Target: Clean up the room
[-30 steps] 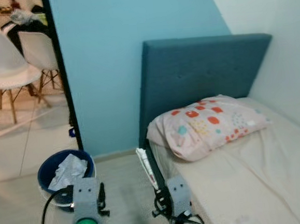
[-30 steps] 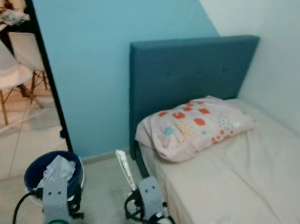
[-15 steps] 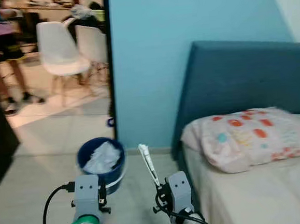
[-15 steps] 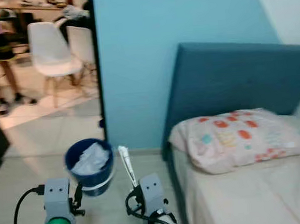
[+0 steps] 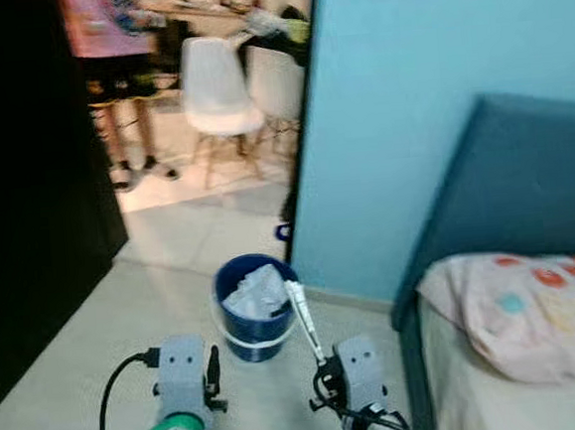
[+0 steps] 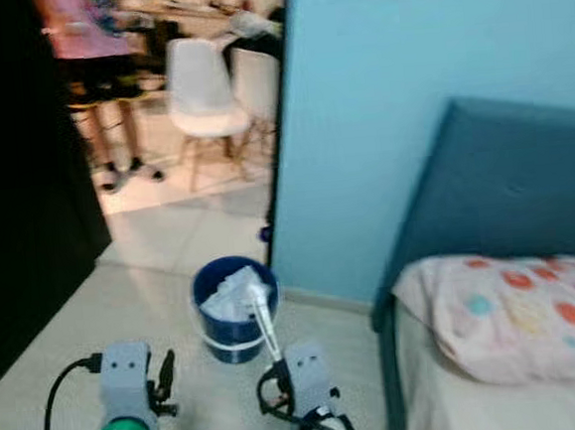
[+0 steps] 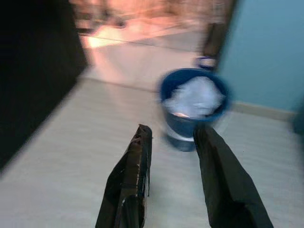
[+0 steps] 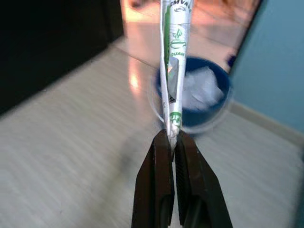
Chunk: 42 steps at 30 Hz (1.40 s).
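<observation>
A blue bucket stuffed with crumpled white paper stands on the pale floor beside the blue wall, just ahead of me. My right gripper is shut on the end of a white tube with green print. The tube sticks up and, in the eye views, overlaps the bucket's right rim. In the right wrist view the bucket lies beyond the tube. My left gripper is open and holds nothing, and the bucket sits past its fingertips.
A bed with a spotted pillow and a blue headboard is at the right. A dark panel fills the left. Through the doorway a person stands near white chairs.
The camera has swung left: the bed slid to the right edge, and the bucket and doorway came to the middle. The right gripper still holds the tube.
</observation>
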{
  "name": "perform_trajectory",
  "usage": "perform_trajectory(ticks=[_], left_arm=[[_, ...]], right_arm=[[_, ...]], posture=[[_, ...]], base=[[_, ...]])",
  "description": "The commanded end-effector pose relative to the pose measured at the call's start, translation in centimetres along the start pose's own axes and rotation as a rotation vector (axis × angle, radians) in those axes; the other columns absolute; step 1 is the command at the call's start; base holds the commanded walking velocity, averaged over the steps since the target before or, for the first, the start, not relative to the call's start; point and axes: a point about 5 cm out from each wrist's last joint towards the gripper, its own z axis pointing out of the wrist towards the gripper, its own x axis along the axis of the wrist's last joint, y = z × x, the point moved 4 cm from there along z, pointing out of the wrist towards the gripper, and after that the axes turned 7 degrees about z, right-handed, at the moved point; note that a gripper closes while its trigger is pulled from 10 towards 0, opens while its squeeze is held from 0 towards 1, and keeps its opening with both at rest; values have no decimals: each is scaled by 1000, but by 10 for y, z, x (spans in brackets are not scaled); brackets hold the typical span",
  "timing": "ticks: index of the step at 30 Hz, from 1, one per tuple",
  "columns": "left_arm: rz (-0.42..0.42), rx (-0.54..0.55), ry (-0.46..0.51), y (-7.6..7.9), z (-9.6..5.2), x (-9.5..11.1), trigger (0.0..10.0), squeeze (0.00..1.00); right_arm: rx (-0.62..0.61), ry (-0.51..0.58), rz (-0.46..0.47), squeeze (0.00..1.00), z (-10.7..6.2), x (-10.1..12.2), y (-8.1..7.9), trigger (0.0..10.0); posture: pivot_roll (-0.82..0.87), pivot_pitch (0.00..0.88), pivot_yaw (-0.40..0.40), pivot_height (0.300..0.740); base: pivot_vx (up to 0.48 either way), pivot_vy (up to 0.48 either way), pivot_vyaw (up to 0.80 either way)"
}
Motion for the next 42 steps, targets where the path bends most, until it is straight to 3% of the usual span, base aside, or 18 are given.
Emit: perform_trajectory(ticks=[1, 8, 29, 42], left_arm=[[21, -22, -12, 8, -3, -4, 10000, 0], [-27, -18, -23, 9, -4, -6, 10000, 0], [-37, -11, -26, 7, -4, -6, 10000, 0], [-43, -9, -24, 6, -4, -4, 10000, 0]], right_arm=[[-24, -41, 9, 0, -8, -13, 7, 10000], [-38, -34, 31, 0, -8, -13, 8, 10000], [-43, -25, 40, 0, -7, -11, 8, 10000], [-42, -23, 43, 0, -6, -10, 8, 10000]], posture=[[41, 18, -33, 740], [42, 15, -31, 740], [49, 24, -32, 740], [49, 25, -34, 740]], base=[[0, -480, 800], [0, -269, 114], [0, 0, 0], [0, 480, 0]])
